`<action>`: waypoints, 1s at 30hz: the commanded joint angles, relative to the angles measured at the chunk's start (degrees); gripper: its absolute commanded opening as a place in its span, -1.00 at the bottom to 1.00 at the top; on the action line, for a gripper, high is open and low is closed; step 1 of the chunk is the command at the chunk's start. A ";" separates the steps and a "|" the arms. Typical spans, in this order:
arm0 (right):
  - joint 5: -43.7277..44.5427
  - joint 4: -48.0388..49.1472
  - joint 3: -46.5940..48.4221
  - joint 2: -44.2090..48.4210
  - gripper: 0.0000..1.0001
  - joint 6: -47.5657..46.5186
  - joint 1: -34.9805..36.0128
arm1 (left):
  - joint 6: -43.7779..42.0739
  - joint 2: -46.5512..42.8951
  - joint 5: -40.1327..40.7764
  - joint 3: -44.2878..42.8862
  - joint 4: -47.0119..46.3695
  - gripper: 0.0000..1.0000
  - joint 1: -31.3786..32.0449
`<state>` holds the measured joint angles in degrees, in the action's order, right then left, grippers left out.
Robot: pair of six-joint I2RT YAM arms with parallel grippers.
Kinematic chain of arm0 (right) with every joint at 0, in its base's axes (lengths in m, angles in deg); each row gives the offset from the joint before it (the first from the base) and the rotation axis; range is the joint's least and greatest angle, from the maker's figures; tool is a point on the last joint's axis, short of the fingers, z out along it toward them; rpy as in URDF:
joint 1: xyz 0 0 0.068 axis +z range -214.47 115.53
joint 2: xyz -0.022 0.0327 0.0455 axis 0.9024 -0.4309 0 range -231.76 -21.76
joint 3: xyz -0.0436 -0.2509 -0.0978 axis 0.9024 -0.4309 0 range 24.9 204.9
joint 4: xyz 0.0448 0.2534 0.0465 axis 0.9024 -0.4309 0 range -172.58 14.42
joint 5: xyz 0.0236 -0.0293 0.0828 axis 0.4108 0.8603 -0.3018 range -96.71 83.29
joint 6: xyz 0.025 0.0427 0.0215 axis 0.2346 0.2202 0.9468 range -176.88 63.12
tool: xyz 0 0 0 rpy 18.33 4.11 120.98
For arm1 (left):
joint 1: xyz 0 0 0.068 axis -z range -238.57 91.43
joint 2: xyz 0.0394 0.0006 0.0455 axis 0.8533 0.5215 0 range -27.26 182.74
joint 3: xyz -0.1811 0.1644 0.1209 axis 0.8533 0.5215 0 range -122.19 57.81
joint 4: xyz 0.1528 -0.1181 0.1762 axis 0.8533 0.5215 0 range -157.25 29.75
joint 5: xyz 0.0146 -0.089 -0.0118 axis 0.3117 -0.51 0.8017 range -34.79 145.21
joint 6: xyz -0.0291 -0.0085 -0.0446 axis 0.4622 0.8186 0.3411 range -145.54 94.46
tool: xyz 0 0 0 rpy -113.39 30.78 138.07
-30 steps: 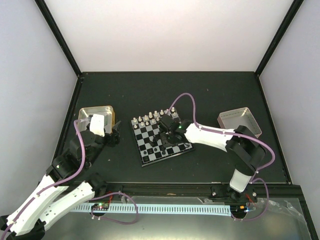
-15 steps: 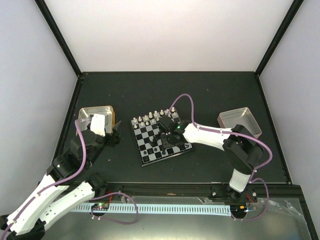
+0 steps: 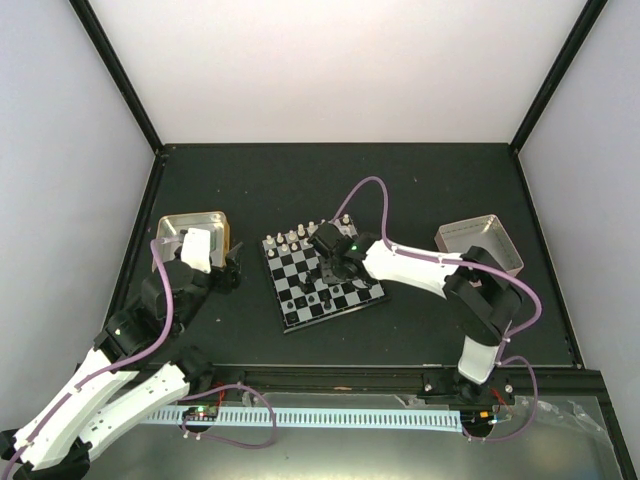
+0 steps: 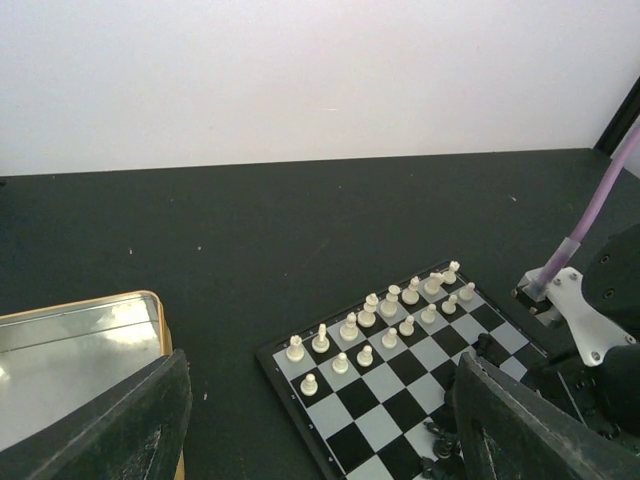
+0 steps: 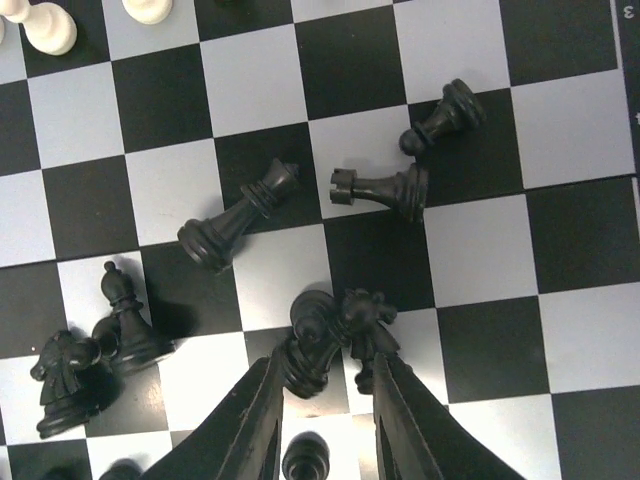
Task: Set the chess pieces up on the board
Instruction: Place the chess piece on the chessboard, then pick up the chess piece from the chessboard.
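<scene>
The chessboard (image 3: 300, 262) lies at the table's centre, turned a little. White chess pieces (image 3: 305, 238) stand in two rows along its far edge, also in the left wrist view (image 4: 385, 305). Black chess pieces (image 5: 240, 215) lie scattered and toppled on the board's (image 5: 480, 130) middle and near squares. My right gripper (image 3: 335, 268) is low over them. Its narrow jaws (image 5: 328, 365) are open and hold nothing. My left gripper (image 3: 232, 268) is open and empty, left of the board (image 4: 385, 385).
A shallow metal tray (image 3: 190, 225) sits just behind my left gripper and shows at the lower left of the left wrist view (image 4: 70, 345). A second metal tray (image 3: 478, 240) stands right of the board. Black posts frame the table.
My right gripper has moved a little towards the board's far side, over the toppled black pieces. The left arm has not moved.
</scene>
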<state>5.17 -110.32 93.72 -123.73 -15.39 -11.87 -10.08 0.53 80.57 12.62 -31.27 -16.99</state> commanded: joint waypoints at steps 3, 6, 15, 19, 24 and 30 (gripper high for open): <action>1.46 0.83 2.53 -3.04 -0.46 1.16 -0.31 | -0.32 -0.01 0.80 -0.02 -0.85 0.47 -0.40; 0.10 0.81 3.12 -4.19 -0.45 0.80 -0.30 | -0.30 0.07 0.82 -0.07 -0.85 0.47 -0.44; -0.53 0.44 3.15 -5.78 -0.61 1.04 -0.30 | -0.26 0.25 0.88 -0.02 -0.92 0.47 -0.44; -0.29 -0.13 3.62 -6.66 -0.60 1.13 -0.30 | -0.26 0.33 0.89 -0.05 -0.95 0.47 -0.50; 0.81 -1.03 4.09 -7.60 -0.56 1.30 -0.30 | -0.35 0.42 0.90 -0.07 -0.93 0.47 -0.46; 1.03 -1.17 4.22 -8.03 -0.56 1.37 -0.31 | -0.37 0.58 0.91 -0.07 -0.97 0.47 -0.48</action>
<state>5.24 -110.56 97.30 -130.48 -14.56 -12.07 -10.08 0.57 80.68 12.73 -31.27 -17.16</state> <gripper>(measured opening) 0.223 0.735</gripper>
